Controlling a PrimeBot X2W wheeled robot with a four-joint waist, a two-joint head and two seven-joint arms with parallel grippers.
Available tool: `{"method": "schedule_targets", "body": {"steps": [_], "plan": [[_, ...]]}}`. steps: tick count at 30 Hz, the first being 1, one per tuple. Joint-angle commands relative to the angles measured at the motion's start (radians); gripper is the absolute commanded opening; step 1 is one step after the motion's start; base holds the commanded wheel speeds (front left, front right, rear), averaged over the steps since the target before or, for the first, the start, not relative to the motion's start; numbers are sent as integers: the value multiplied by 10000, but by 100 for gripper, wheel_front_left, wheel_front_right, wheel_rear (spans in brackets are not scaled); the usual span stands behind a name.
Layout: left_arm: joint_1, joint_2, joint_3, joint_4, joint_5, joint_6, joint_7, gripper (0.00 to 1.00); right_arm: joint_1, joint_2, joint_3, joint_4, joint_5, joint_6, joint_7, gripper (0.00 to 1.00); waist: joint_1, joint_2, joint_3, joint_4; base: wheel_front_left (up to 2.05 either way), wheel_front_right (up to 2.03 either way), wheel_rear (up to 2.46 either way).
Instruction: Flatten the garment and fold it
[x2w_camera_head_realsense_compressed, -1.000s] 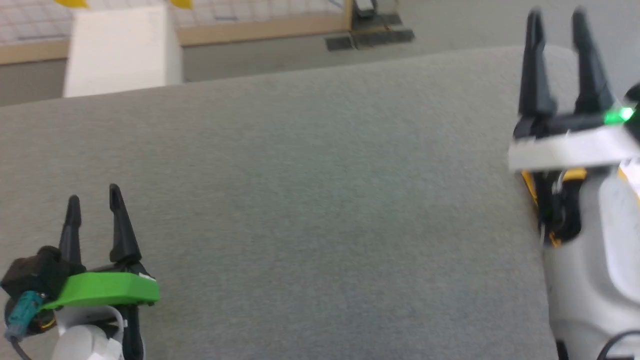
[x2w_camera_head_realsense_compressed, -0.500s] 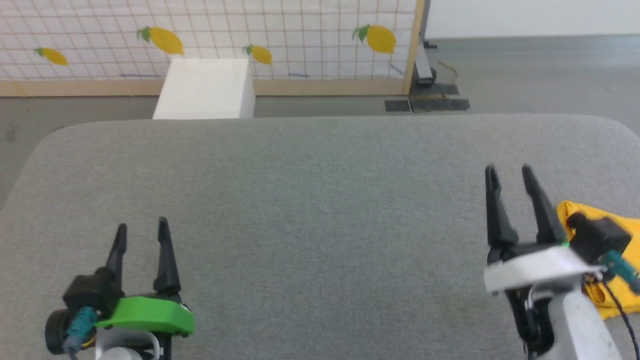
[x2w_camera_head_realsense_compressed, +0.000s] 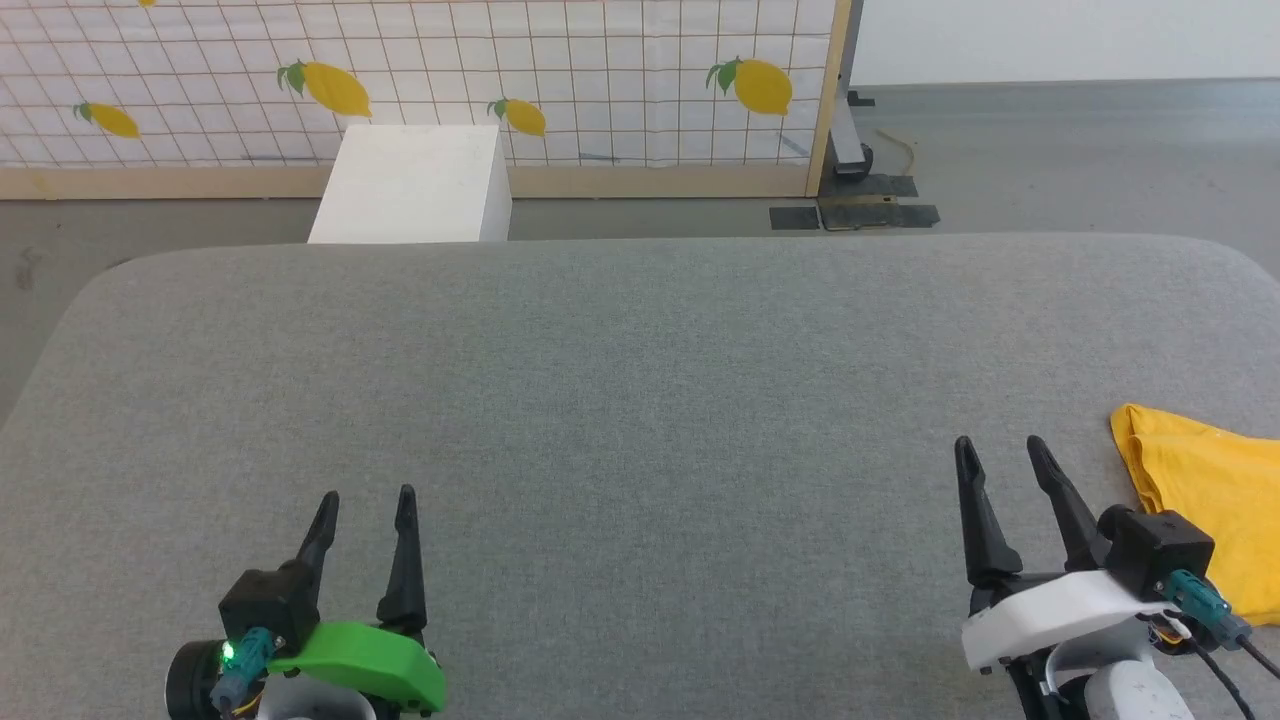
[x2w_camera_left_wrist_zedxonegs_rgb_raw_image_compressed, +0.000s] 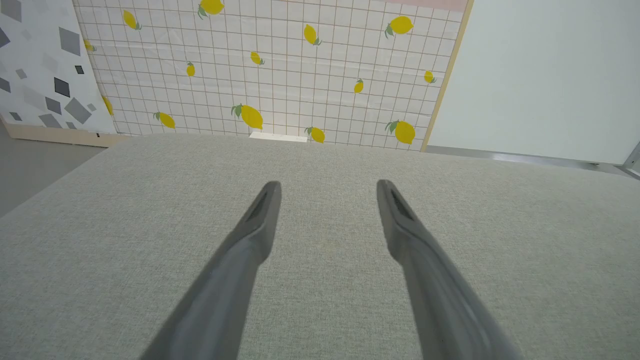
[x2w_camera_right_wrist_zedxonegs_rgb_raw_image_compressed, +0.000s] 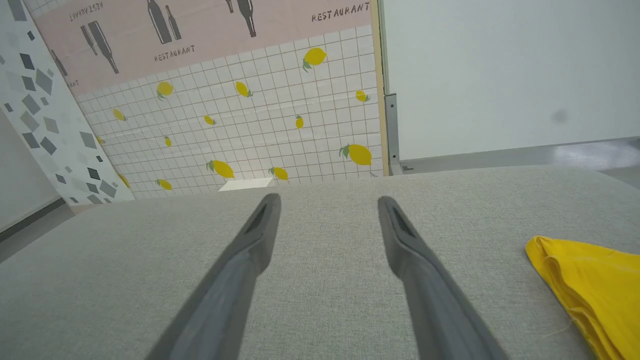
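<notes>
The garment (x2w_camera_head_realsense_compressed: 1205, 490) is a mustard-yellow bundle of soft fabric lying on the grey table (x2w_camera_head_realsense_compressed: 640, 400) at the far right edge of the head view; its layered edges show in the right wrist view (x2w_camera_right_wrist_zedxonegs_rgb_raw_image_compressed: 590, 290). My right gripper (x2w_camera_head_realsense_compressed: 997, 453) stands open just left of it, apart from the cloth, with nothing between its fingers (x2w_camera_right_wrist_zedxonegs_rgb_raw_image_compressed: 327, 200). At the lower left my left gripper (x2w_camera_head_realsense_compressed: 365, 500) is open too, over bare grey cloth (x2w_camera_left_wrist_zedxonegs_rgb_raw_image_compressed: 327, 185).
A white box (x2w_camera_head_realsense_compressed: 410, 185) stands on the floor beyond the table's far edge. Behind it is a lemon-printed grid panel (x2w_camera_head_realsense_compressed: 500, 70) with a wooden frame and a dark metal foot (x2w_camera_head_realsense_compressed: 860, 205). The table's corners are rounded.
The head camera has swung, bringing the far wall and the yellow garment into view. Both grippers now sit lower in the picture and stay open.
</notes>
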Motion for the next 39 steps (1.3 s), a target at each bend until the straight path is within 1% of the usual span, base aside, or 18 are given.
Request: {"method": "schedule_targets", "body": {"steps": [1, 7, 12, 13, 39], "plan": [[-40, -59, 58, 41, 27, 16, -41, 100, 107, 6, 21, 35, -28, -13, -58, 100, 1, 0, 28, -11, 0, 0, 0], [-121, -136, 171, 112, -11, 46, -41, 100, -1, 6, 166, 238, 98, -13, -58, 100, 1, 0, 101, -30, 0, 0, 0], [-189, -121, 192, 298, 36, -13, -41, 100, -80, 6, 196, 288, 181, -13, -58, 100, 1, 0, 170, -20, 0, 0, 0], [-46, -92, 184, 298, 3, 6, 0, 0, -14, 0, 178, 270, 127, 0, 2, 0, 1, 0, 173, -20, 0, 0, 0], [-17, -150, 202, -75, 350, 79, 438, 0, 121, 0, 147, -229, -261, -2, 431, 0, 1, 0, 154, 23, 0, 0, 0]]}}
